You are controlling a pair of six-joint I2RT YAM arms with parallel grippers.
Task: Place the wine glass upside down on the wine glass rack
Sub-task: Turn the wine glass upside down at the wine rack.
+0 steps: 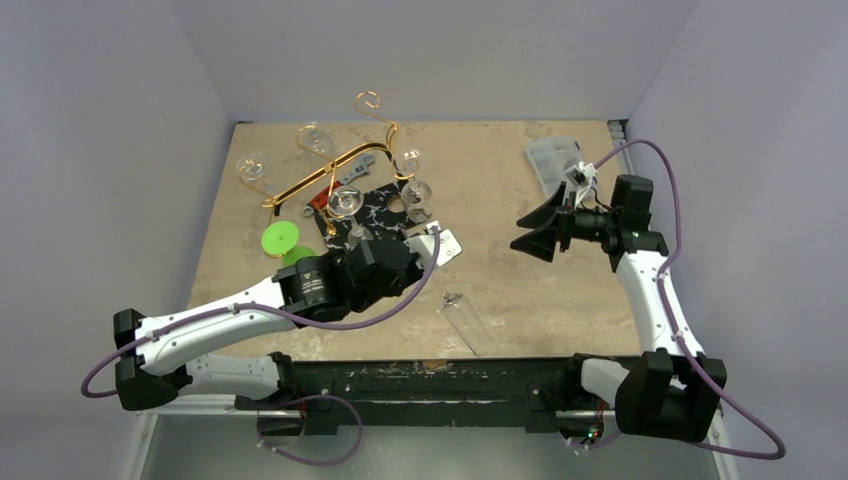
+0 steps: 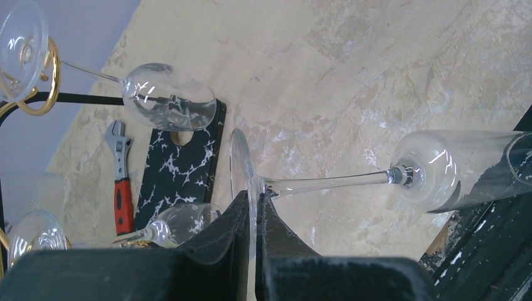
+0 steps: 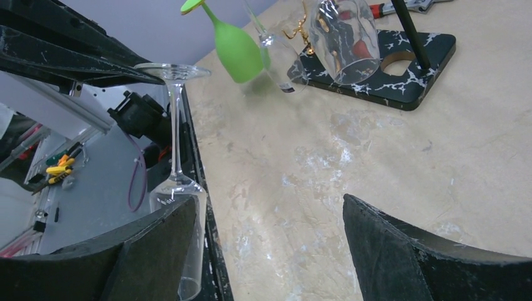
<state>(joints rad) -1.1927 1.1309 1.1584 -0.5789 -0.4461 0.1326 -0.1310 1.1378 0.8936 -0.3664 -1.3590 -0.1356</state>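
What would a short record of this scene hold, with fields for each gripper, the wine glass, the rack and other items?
left gripper: shut on the foot of the wine glass
wine glass: clear, foot up, bowl down, not yet hung
right gripper: open, empty
wine glass rack: gold wire, clear glasses hanging on it
other items: green wine glass, black white-veined board, red-handled wrench

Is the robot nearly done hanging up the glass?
Not yet. The left pincer is shut on the foot of the glass, bowl down. Other glasses already hang on the rack. Still left: carry it over and hook it on.
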